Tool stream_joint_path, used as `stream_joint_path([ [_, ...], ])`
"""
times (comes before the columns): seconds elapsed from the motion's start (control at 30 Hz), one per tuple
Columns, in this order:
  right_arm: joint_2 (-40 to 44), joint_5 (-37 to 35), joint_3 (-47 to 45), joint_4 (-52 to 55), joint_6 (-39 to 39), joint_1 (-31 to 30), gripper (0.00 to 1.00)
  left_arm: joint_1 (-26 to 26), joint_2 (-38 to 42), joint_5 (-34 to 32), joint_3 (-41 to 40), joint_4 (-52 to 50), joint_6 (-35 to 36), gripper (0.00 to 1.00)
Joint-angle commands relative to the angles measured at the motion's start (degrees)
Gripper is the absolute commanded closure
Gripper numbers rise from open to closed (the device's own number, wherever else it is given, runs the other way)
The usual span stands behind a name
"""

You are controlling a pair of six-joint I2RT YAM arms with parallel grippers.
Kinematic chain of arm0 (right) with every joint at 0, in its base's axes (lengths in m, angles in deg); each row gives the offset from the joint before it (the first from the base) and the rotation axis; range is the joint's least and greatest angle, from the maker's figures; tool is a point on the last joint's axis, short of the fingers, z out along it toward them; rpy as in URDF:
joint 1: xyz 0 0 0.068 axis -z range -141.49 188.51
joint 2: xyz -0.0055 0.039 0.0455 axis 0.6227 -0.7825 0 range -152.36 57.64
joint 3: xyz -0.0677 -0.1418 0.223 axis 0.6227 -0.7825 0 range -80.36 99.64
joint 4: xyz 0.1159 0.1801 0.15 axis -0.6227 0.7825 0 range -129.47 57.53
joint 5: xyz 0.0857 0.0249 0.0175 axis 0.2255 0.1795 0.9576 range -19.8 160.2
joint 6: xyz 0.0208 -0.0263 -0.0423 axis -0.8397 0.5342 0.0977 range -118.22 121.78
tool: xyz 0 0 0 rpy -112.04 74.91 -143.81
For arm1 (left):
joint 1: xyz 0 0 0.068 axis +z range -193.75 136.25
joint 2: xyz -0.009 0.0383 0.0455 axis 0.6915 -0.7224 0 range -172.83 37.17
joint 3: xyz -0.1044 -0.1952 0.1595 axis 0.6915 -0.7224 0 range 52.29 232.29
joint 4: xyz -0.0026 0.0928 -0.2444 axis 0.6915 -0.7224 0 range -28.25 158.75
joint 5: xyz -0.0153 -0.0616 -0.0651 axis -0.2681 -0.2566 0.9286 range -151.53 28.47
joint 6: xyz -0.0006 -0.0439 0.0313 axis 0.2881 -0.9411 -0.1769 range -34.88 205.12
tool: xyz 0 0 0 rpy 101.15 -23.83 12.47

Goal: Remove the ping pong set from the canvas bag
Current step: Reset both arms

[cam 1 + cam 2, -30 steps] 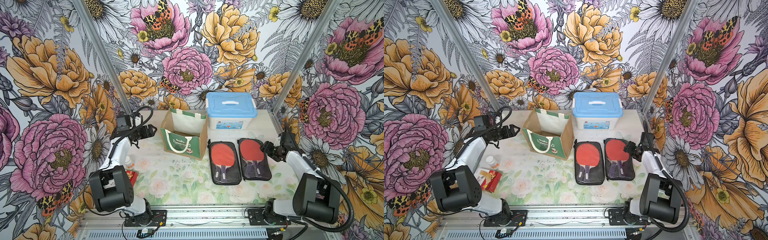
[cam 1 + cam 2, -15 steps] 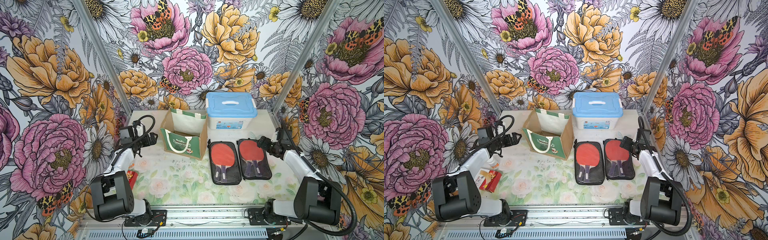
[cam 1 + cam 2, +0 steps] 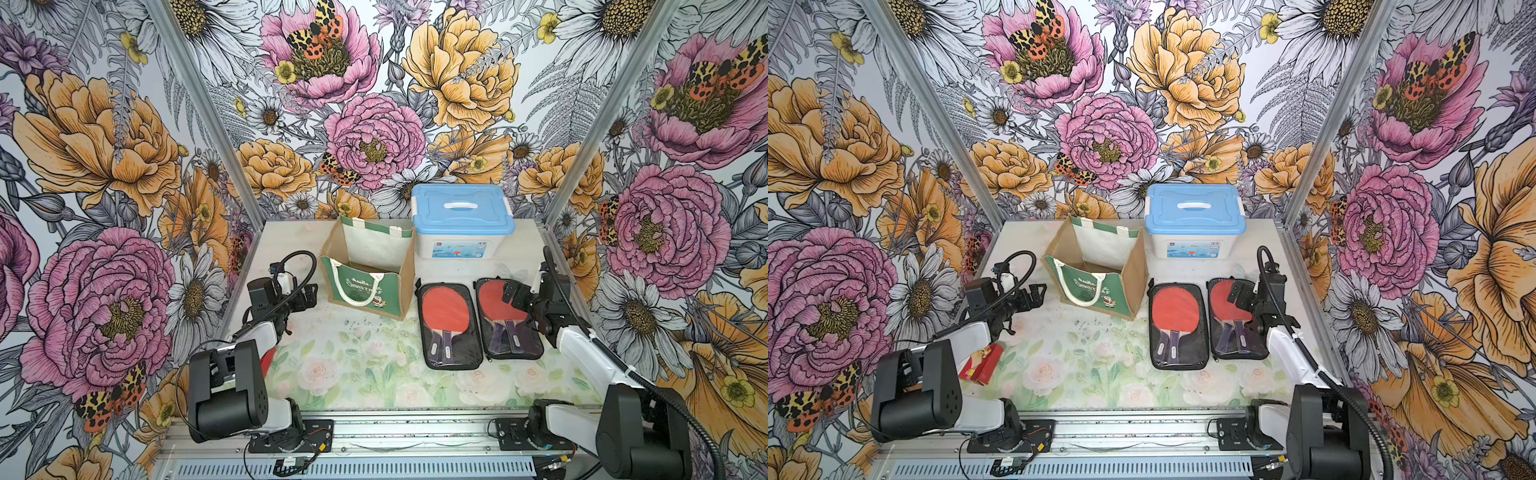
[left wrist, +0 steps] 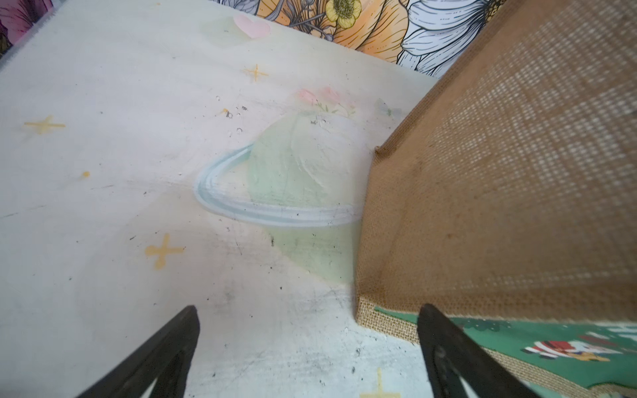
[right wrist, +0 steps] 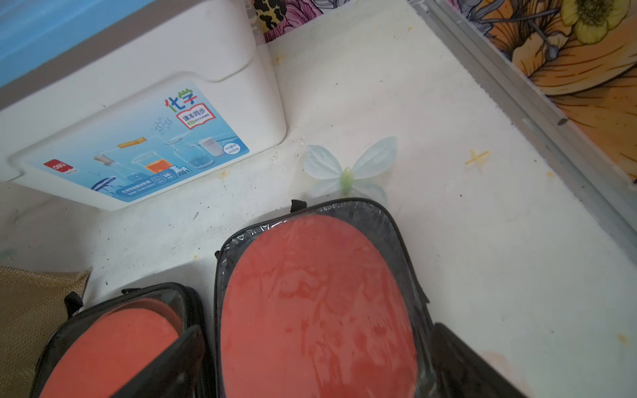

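Fig. — bimanual cell, seen from above and from both wrists.

(a) The left fingers (image 3: 308,292) are spread wide w/ nothing between them, low over the bare surface (image 3: 357,374). The canvas bag (image 3: 365,286) stands upright just ahead of these fingertips, apart from them. In the left wrist view its lower corner shows between the two fingers, farther on, w/ the burlap side rising beyond. The bag's top is open, pale lining showing, and a white rope handle is draped over the green front.

(b) The right fingers (image 3: 514,296) are likewise spread wide, over the head end of case B (image 3: 509,336). In the right wrist view one finger lies to each side of its red blade. Contact w/ the case cannot be told.

(c) The ping pong set is two black zip cases w/ clear fronts and red-faced bats inside. Both lie flat on the surface, outside the bag. Case A (image 3: 449,328) lies just beside case B, on the side toward the left fingers, betw. case B and the bag's burlap side.

(d) A blue-lidded box (image 3: 463,220) stands beyond the right fingertips, past the cases' head ends. A small red box (image 3: 982,363) lies behind the left fingers, by that arm.
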Motion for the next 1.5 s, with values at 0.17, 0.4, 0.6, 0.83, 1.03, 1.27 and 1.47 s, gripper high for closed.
stream_joint_path([
  [0.17,-1.32,-6.25,0.83,-5.66,4.54,-2.05,0.01,-2.39,2.09,-4.08,-3.88,14.11,-0.06,0.01],
  [0.4,-4.72,-8.51,-1.7,-16.38,8.17,-2.41,0.01,-7.19,-0.33,-10.76,-2.98,17.99,2.77,0.01],
  [0.6,-9.64,-10.23,-3.9,-25.89,10.58,-3.66,0.01,-6.88,-3.58,-9.79,-2.35,22.67,1.0,0.01],
  [0.83,-12.47,-11.77,-4.79,-32.45,13.58,-4.97,0.01,-9.95,-6.54,-11.81,-6.35,32.83,3.46,0.01],
  [1.03,-12.89,-13.68,-5.59,-36.02,17.34,-6.95,0.01,-10.62,-8.68,-10.01,-9.72,40.26,5.04,0.01],
  [1.27,-15.84,-15.43,-8.93,-46.22,20.25,-8.02,0.01,-10.54,-8.88,-10.28,-9.8,41.06,4.76,0.01],
  [1.47,-17.25,-13.72,-12.79,-54.4,18.96,-6.44,0.01,-10.07,-9.04,-9.86,-9.74,41.28,4.39,0.01],
])
